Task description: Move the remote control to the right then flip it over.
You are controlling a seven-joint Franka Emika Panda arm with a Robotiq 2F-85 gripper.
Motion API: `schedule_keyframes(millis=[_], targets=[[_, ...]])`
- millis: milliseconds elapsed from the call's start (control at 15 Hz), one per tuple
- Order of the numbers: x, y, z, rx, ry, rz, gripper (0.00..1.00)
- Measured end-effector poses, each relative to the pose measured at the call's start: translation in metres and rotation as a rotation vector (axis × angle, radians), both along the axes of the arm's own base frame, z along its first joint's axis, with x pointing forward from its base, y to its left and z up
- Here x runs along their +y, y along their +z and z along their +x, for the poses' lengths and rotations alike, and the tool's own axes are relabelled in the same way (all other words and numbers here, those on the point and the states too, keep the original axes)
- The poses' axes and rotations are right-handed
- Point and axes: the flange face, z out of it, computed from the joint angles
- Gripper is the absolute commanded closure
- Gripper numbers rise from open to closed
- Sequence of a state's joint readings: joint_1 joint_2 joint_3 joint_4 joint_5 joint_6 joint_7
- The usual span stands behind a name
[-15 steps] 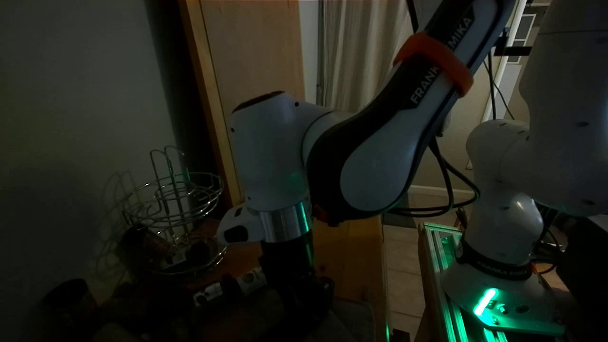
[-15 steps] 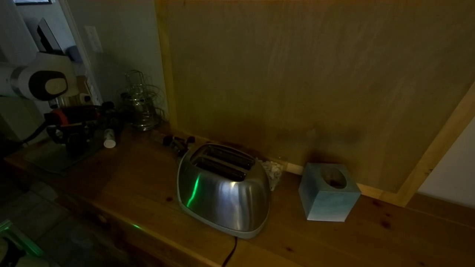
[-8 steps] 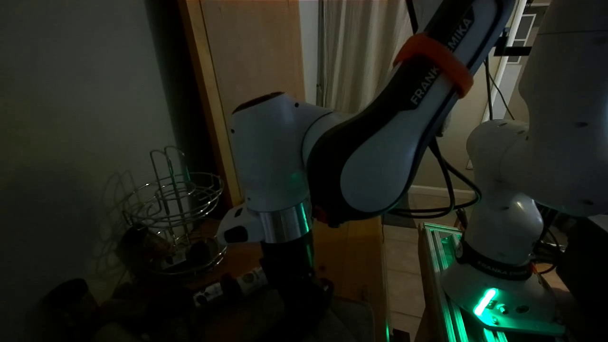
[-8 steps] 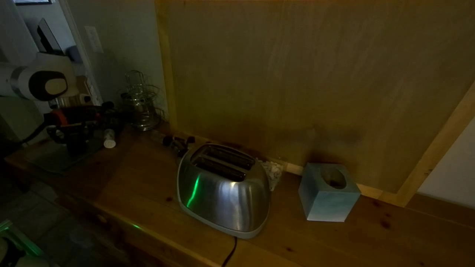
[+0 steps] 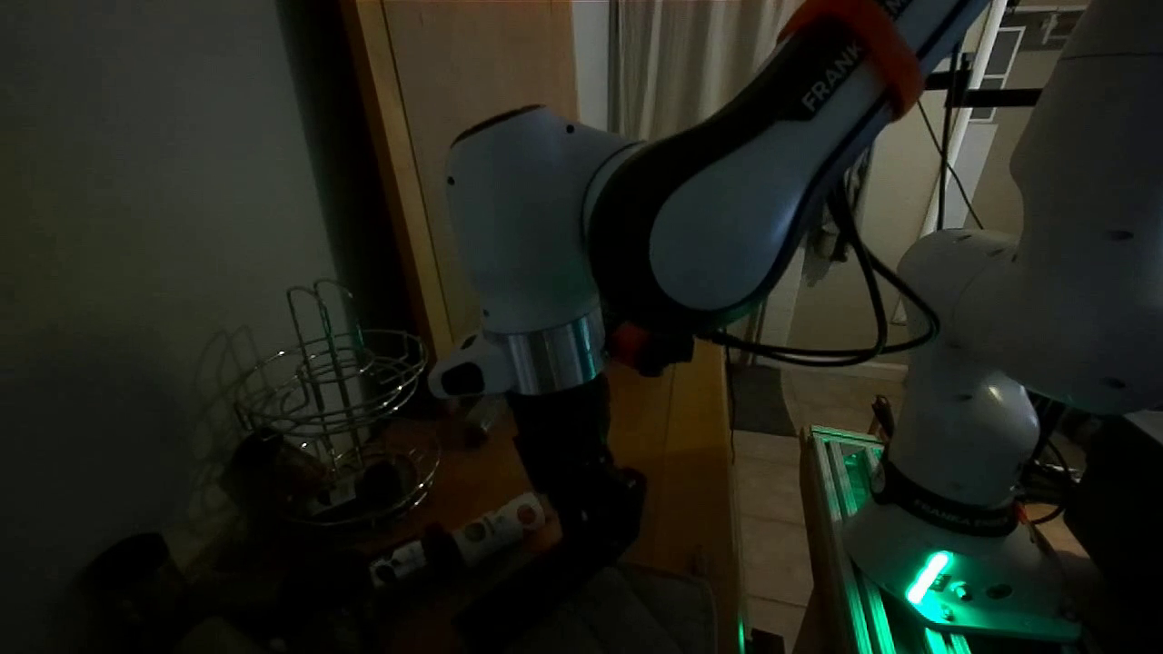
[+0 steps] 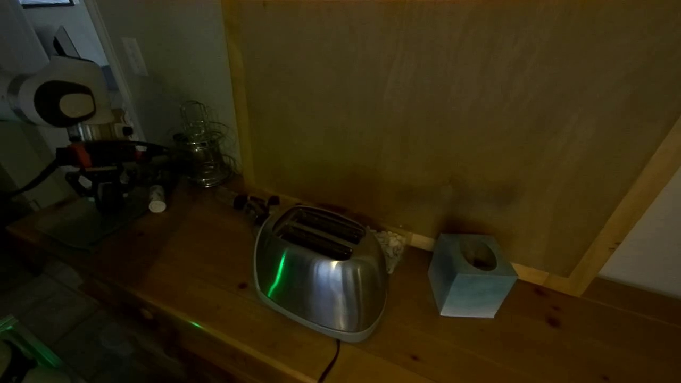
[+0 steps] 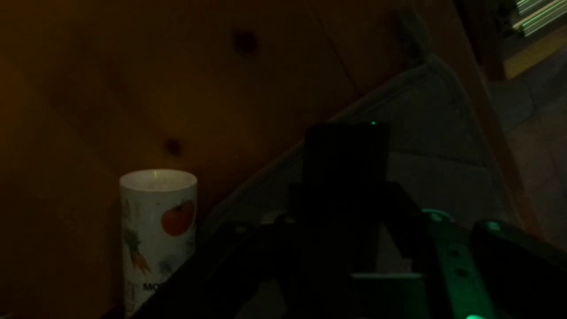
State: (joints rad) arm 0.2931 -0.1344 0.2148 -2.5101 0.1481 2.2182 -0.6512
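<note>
I have the black Robotiq gripper [image 7: 343, 201] pinching the slim, all-dark rectangular remote control [image 7: 347, 153], with a finger [image 7: 401, 217] at each side of the bar. In the wrist view its end juts beyond the fingertips, above the grey quilted cloth mat [image 7: 447, 177]; in an exterior view I see the bar slanting down from under the gripper toward the lower left. The light is so low that I cannot tell which face is up, or whether it touches the mat.

Just beside the mat, a white cylindrical canister [image 7: 153, 230] printed with a red tomato and a carrot lies on its side on the brown wooden tabletop [image 6: 207, 260]. My white-and-black Franka arm [image 5: 727, 245] wears an orange band [image 5: 895, 68]. In both exterior views a silver tiered wire rack [image 5: 334, 381] stands near the wall [image 5: 164, 182].

Well apart from the gripper, on the same tabletop, I make out a brushed-steel two-slot toaster [image 6: 324, 287] with a dark cord [image 6: 332, 361], and near it a pale blue cube-shaped box [image 6: 471, 292] with an oval opening in its top.
</note>
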Motion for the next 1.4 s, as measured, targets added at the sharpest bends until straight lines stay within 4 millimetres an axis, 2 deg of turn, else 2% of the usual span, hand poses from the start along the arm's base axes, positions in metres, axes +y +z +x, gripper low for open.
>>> schedule_keyframes(millis=[267,533,733,1000,1200,1400], targets=[[-0.029,0.019,-0.009,0.093,-0.126,-0.059,0.77],[-0.072,0.028,-0.010,0.141,-0.313,-0.157,0.77],[-0.106,0.025,-0.010,0.160,-0.463,-0.213,0.77],[-0.137,0.017,-0.007,0.176,-0.563,-0.222,0.77],[-0.159,0.011,-0.005,0.177,-0.586,-0.252,0.77],[-0.171,0.003,-0.004,0.173,-0.553,-0.311,0.77]])
